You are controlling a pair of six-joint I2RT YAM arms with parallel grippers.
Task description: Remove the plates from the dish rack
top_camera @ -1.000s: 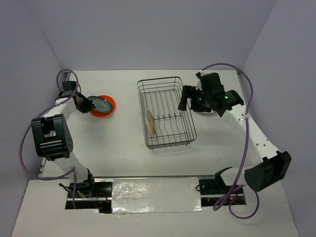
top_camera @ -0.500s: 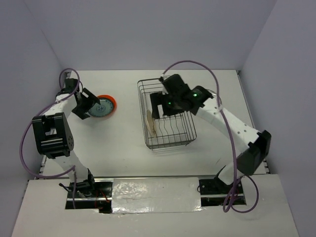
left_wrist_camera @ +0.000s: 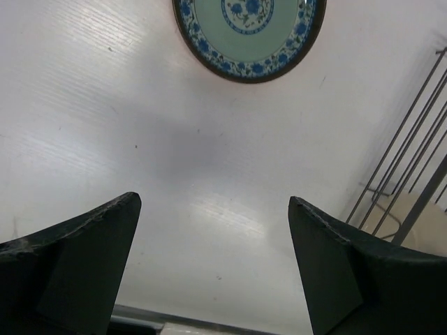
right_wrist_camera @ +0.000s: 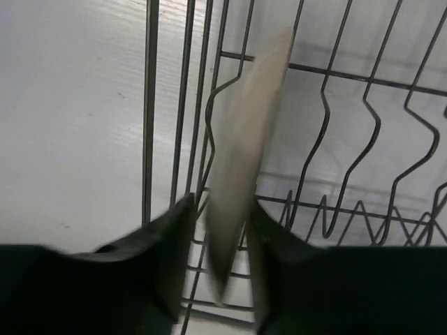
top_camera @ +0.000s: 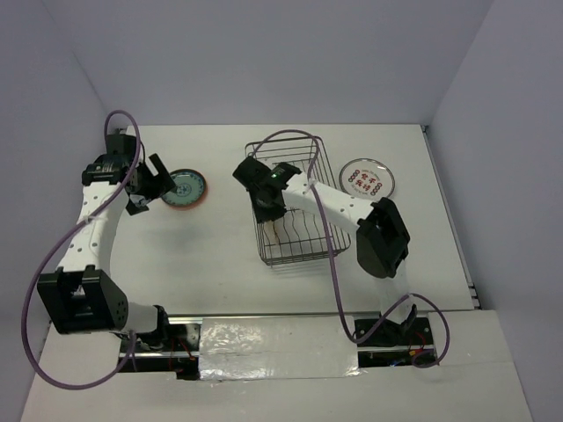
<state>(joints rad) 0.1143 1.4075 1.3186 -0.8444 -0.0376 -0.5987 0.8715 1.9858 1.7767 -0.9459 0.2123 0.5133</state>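
White tabletop (top_camera: pixel 220 255); dark wire dish rack (top_camera: pixel 303 255) centre. Olive-tan round plate (right_wrist_camera: pixel 241 153) upright at rack's 8 o'clock; right gripper (right_wrist_camera: pixel 222 206) jaws half-closed astride it, contact unclear. Left gripper (left_wrist_camera: pixel 213 209) wide, empty. Risk: rim snagging wire, dragging rack

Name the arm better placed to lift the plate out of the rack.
Right: right gripper straddles the tan plate standing in the rack. The left gripper hangs open near the blue plate.
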